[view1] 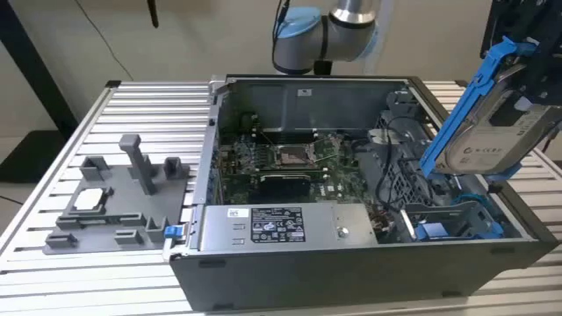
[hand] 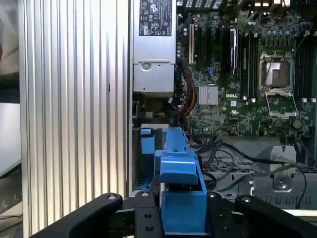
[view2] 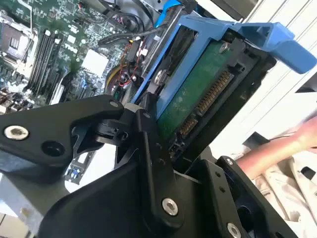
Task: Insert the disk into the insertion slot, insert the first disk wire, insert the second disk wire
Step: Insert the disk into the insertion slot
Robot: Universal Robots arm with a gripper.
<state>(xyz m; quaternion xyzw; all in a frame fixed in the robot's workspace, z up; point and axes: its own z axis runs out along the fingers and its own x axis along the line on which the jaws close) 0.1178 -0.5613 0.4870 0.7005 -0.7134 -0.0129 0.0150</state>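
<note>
The disk (view1: 483, 141) is clamped in the pincer (hand: 183, 214), the fingers being closed against its two sides. It is held tilted in the air above the slot (view1: 457, 222), at the corner of the case (view1: 351, 276) on the exterior view's right, and it is not yet seated. A misaligned descent is to be feared: if the blue frame is not squared to the slot's rails, it may be jammed or a tab bent. The loose black cables (hand: 218, 148) beside the bay could be snagged or pinched beneath the disk. A slip in the grasp could also be caused by the tilt.
</note>
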